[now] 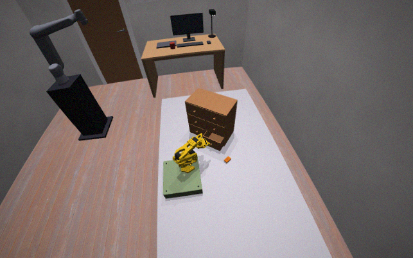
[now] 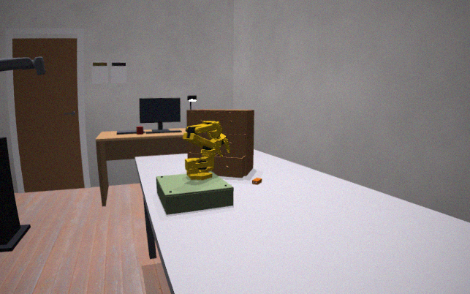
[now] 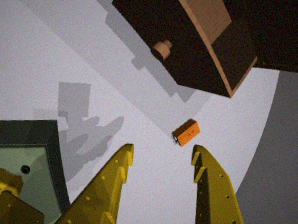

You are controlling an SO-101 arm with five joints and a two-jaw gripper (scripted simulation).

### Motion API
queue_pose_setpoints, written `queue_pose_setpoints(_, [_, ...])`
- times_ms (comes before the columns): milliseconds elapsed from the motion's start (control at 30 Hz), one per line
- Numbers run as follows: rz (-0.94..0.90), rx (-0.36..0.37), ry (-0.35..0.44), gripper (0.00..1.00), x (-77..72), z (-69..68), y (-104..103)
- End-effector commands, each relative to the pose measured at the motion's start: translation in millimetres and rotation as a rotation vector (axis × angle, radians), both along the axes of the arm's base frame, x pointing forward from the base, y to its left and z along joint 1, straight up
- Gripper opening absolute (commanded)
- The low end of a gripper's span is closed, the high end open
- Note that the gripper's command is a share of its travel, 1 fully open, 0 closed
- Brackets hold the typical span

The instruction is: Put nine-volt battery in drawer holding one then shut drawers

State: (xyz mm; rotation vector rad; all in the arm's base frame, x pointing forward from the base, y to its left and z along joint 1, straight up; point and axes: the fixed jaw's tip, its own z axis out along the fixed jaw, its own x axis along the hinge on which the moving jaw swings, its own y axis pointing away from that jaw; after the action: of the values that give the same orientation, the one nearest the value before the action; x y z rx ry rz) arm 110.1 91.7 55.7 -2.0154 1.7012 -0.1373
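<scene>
My gripper [image 3: 160, 163] hovers partly spread, pinching nothing. The battery [image 3: 185, 132] lies on the table at its 12 o'clock, beside the open drawer [image 1: 215, 138]. I'd descend squarely, straddling its narrow sides.

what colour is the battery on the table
Orange, clearest in the wrist view.

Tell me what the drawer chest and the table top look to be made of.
The drawer chest looks like matte brown wood, judging by its flat tan top and darker sides. The table top is a plain matte white sheet, perhaps laminate; no grain shows.
</scene>
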Motion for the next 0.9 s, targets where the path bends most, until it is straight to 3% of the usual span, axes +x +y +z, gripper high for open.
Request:
queue_pose_setpoints(0, [-0.095,0.045,0.022,0.21,1.5,2.9,0.2])
queue_pose_setpoints(867, [-0.581,0.256,0.184,0.21,3.7,4.5,2.0])
